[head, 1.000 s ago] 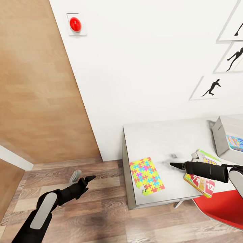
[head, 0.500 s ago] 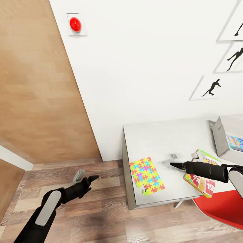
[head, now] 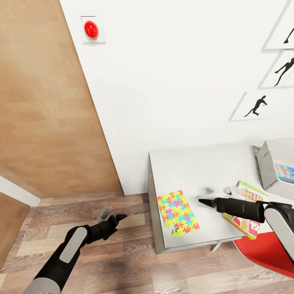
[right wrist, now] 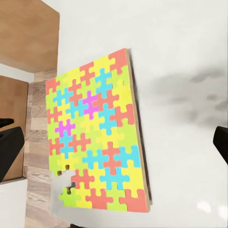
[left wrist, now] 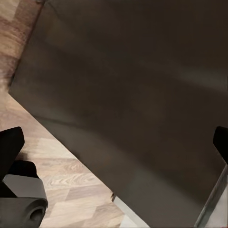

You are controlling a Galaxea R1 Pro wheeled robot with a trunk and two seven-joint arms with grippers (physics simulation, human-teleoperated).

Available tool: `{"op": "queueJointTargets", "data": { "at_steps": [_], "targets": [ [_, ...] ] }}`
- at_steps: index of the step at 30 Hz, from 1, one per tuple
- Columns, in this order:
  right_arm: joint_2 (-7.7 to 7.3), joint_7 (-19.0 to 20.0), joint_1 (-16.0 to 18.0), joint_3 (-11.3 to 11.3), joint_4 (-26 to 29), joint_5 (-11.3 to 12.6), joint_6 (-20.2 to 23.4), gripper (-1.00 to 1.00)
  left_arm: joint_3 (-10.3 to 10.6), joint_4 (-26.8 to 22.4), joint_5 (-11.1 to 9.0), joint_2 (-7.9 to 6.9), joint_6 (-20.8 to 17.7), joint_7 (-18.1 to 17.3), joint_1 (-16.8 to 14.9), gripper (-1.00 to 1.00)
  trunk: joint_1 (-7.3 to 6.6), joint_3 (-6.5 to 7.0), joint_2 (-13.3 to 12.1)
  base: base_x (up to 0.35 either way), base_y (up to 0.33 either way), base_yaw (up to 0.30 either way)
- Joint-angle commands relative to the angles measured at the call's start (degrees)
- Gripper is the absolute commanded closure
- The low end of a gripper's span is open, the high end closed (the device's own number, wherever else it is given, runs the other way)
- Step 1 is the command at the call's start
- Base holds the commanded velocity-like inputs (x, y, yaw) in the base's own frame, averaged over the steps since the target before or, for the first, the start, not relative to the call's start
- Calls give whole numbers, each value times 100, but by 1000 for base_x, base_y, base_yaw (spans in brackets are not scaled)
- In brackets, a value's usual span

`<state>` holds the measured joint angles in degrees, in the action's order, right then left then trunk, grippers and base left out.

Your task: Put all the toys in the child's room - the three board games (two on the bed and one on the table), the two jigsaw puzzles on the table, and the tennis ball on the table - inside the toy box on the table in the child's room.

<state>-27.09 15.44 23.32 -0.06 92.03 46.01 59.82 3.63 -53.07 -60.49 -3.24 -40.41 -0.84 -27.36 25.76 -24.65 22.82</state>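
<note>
Head view: a pale, mottled grey-white surface (head: 196, 171) with dark edging stands against the white wall. On it a flat jigsaw puzzle (head: 177, 212) of bright yellow, red, blue and green interlocking pieces lies at the front left corner, its long axis running from the front edge toward the wall, slightly skewed; a few pieces are missing at its near corner. The right gripper (head: 203, 202) hovers above the surface just beside the puzzle, fingers spread and holding nothing. Behind the arm, the green-yellow-red Skip-Bo box (head: 246, 213) lies near the front edge, overhanging it. The light grey toy box (head: 268, 166) sits toward the right edge, a blue box (head: 284, 172) inside. The left gripper (head: 116, 217) hangs over the wood-plank floor (head: 122, 253), released and empty.
</note>
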Motion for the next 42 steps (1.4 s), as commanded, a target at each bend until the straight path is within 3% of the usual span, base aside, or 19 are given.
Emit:
{"op": "queueJointTargets", "data": {
  "at_steps": [1,3,8,13,42],
  "targets": [
    [0,47,6,0,1,-51,18,-100,9,1,1,-4,-9,-9,-4,-100,3,-8,10,0,0,0],
    [130,-98,39,39,-12,-50,18,-100,45,169,20,3,85,-39,-61,-100,3,-8,10,0,0,0],
    [280,-336,80,134,-24,-49,18,-100,77,318,41,12,171,-116,-110,-100,3,-8,10,0,0,0],
    [355,-553,104,218,-30,-52,18,-100,94,394,52,18,220,-180,-137,-100,3,-8,10,0,0,0],
    [442,-1074,159,289,-73,-47,18,-100,119,472,27,33,313,-257,-160,-100,3,-8,10,0,0,37]
  ]
}}
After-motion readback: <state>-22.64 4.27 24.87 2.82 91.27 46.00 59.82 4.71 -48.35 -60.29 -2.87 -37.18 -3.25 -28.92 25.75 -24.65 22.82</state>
